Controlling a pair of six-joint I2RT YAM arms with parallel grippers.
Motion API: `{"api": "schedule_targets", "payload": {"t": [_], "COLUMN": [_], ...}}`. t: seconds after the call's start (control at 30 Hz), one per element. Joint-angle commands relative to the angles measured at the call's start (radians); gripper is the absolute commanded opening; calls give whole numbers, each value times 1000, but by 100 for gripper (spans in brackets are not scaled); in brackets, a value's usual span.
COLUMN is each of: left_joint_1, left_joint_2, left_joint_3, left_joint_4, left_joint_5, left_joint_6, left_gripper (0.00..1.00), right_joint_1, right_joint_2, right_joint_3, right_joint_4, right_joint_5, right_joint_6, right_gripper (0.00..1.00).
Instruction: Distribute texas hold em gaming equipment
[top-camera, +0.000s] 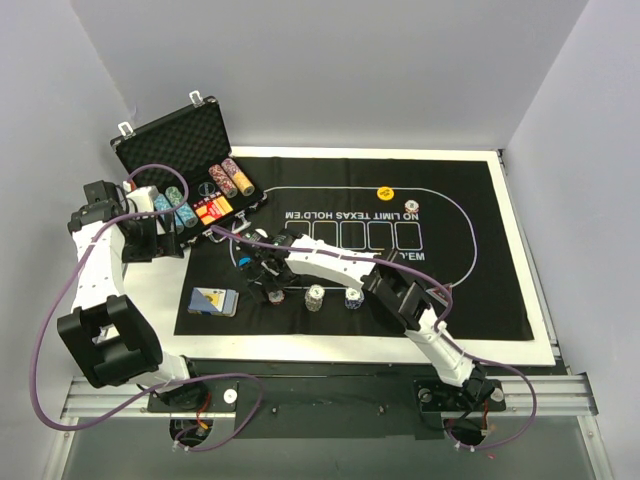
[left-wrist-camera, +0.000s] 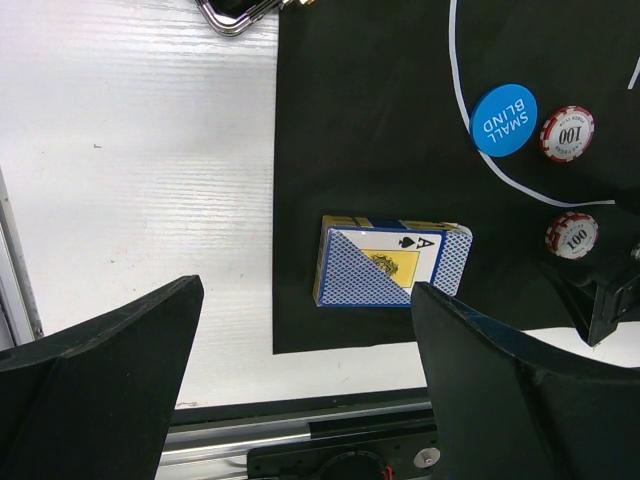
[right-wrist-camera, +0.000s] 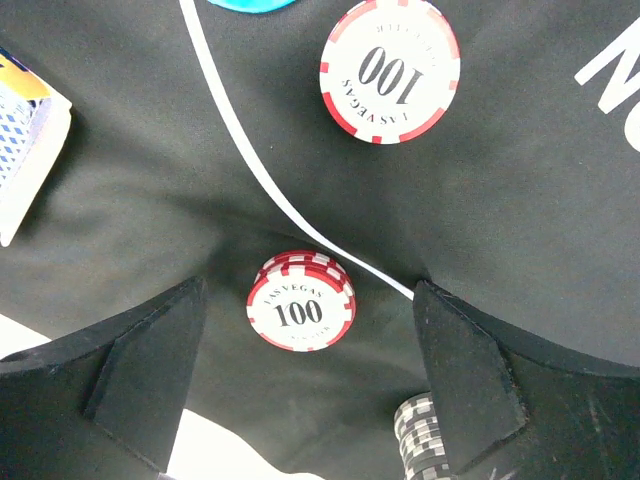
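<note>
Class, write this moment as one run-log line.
left gripper: open, clear of card deck | right gripper: open astride red chip stack, ungripped

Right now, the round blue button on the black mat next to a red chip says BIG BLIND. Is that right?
Not quite. The blue button says SMALL BLIND, not BIG BLIND. The rest is right: it is round, and it lies on the black mat next to a red 100 chip. The left wrist view shows the words clearly.
</note>
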Motion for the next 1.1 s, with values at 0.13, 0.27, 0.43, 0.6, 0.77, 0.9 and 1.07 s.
{"api": "schedule_targets", "payload": {"t": [0.13, 0.27, 0.43, 0.6, 0.77, 0.9, 1.07], "left_joint_1": [9, 11, 11, 11, 11, 11, 11], "left_joint_2": [-25, -31, -35, -45, -45, -43, -51], "left_joint_3": [6, -8, -12, -20, -26, -25, -28], "left_joint_4": [25, 28, 33, 34, 39, 39, 40], "left_joint_5": [-7, -11, -19, -30, -36, -28, -31], "left_joint_6": [18, 24, 26, 29, 35, 32, 32], "left_gripper": [97, 97, 97, 97, 97, 97, 97], "right_joint_1": [1, 4, 6, 9, 12, 19, 36], "right_joint_2": [-6, -37, -54, -55, -94, -101, -111], "right_joint_3": [-8, -60, -101, -106, -139, -146, -149], "right_joint_4": [5, 22, 42, 42, 42, 42, 29], "right_joint_5": [-5, 15, 12, 12, 15, 14, 15], "right_joint_6": [35, 42, 56, 61, 61, 58, 47], "right_gripper": [71, 69, 67, 59, 58, 58, 59]}}
